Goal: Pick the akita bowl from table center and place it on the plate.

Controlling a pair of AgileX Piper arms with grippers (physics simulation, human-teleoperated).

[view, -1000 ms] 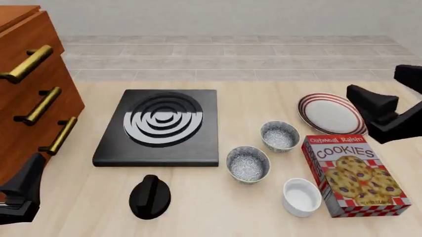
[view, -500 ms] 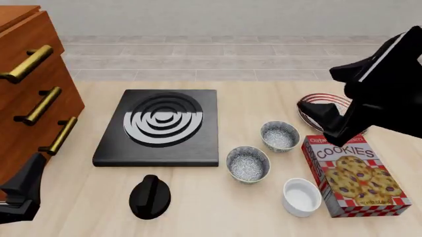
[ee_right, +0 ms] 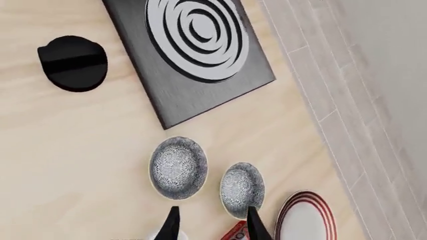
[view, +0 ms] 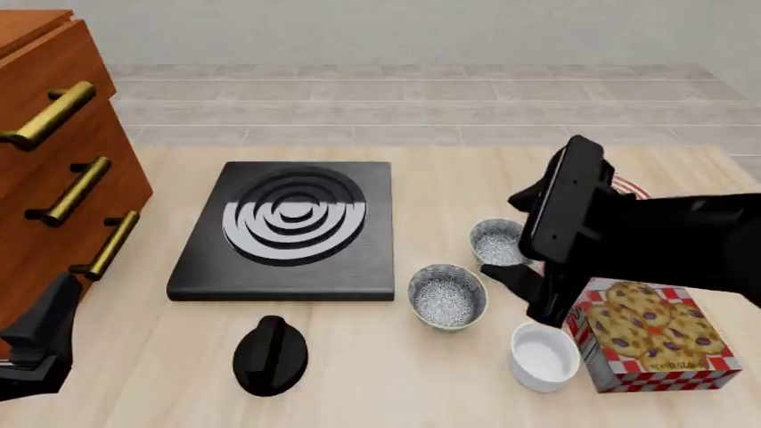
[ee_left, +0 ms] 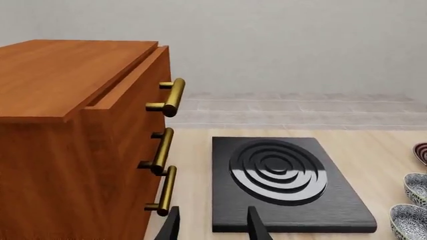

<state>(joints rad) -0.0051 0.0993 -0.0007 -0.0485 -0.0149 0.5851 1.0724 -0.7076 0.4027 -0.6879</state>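
Observation:
Two akita bowls with speckled insides stand right of the burner. The nearer one (view: 447, 296) (ee_right: 177, 167) is closer to the table's middle. The farther one (view: 495, 242) (ee_right: 241, 189) is partly covered by my right arm. Over that farther bowl hovers my right gripper (view: 519, 239) (ee_right: 212, 227), open and holding nothing. The red-striped plate (ee_right: 305, 220) lies beyond the bowls; in the front view only a sliver of the plate (view: 632, 188) shows behind the arm. My left gripper (view: 45, 334) (ee_left: 212, 230) is open at the near left, beside the drawers.
A black burner plate (view: 291, 227) lies left of centre, with a black knob (view: 270, 355) near the front. A plain white bowl (view: 544, 355) and a cookies box (view: 651, 337) sit at the front right. A wooden drawer cabinet (view: 60, 169) stands at the left edge.
My right arm has swung in from the right edge, leftward and down, to over the farther akita bowl, now covering most of the plate. The left arm has not moved.

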